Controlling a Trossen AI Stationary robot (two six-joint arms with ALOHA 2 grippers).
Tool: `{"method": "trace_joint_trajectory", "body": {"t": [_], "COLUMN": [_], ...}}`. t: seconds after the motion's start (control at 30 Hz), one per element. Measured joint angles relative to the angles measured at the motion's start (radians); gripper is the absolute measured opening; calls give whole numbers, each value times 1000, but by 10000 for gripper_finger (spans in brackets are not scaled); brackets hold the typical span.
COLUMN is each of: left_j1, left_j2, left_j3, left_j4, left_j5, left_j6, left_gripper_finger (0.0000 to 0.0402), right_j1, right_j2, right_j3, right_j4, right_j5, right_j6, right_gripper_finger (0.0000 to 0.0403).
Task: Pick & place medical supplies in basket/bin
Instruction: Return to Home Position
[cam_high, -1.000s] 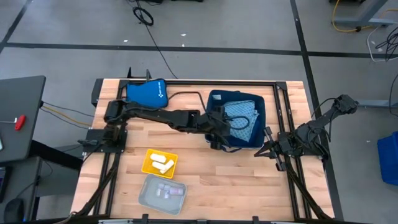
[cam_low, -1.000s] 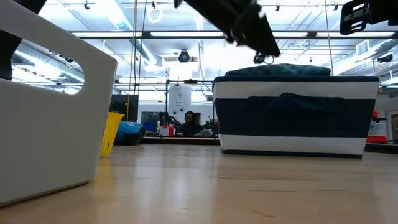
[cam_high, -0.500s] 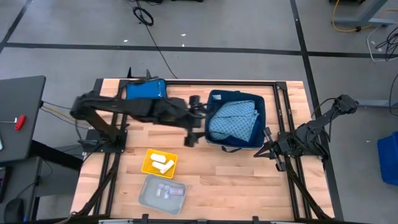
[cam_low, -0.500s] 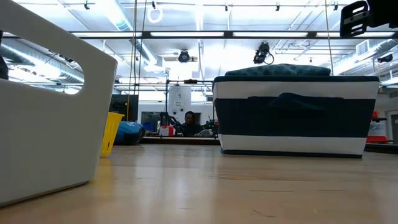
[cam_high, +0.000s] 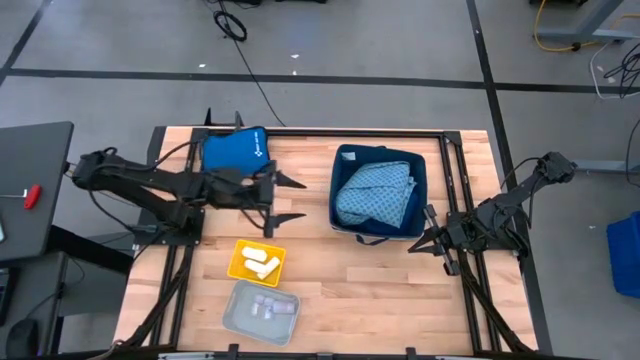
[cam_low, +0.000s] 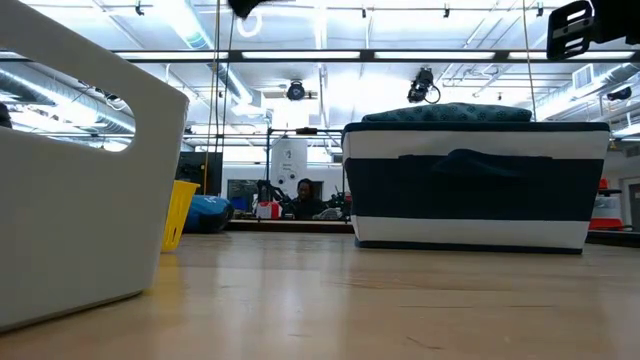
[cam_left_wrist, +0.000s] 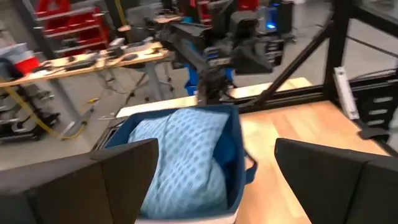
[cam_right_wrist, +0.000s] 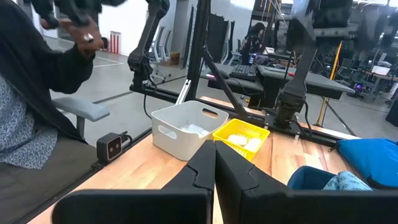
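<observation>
Filling rect. navy fabric bin (cam_high: 381, 151): crumpled lt-blue patterned cloth (cam_high: 375, 193).

- Low view: bright ceiling light strips (cam_low: 190, 20) produce overhead glare. The backlit near wall of the pale bin (cam_low: 80, 230) and the face of the blue bin (cam_low: 475, 190) stand in shade.
- High view: light is even and diffuse, with faint, soft shadows on the table (cam_high: 340, 290).

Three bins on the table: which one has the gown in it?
The dark blue bin, the largest, farthest right in the high view; a light blue patterned gown fills it. The yellow tray and gray bin hold only small supplies.
</observation>
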Motion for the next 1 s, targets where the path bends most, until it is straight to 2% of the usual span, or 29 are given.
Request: {"method": "trace_joint_trajectory", "body": {"t": [0.27,0.63,0.87,1.0], "left_j1": [0,72,149,187], "left_j2": [-172,-326,-422,-480], "left_j3": [-283,-510,-600,-644], "left_j4": [166,211,256,265], "left_j5": [-90,-93,17,96], "left_j6": [-31,-111,-135,-148], "left_gripper_finger": [323,323,323,323], "right_j1": [0,0,0,0], "right_j2": [0,0,-9,-35], "right_j3": [0,0,0,0], "right_j4": [36,56,52,-19], "right_j5": [0,8,10,31], "right_j6": [16,68,52,51], "right_gripper_finger": [9,9,9,9]}}
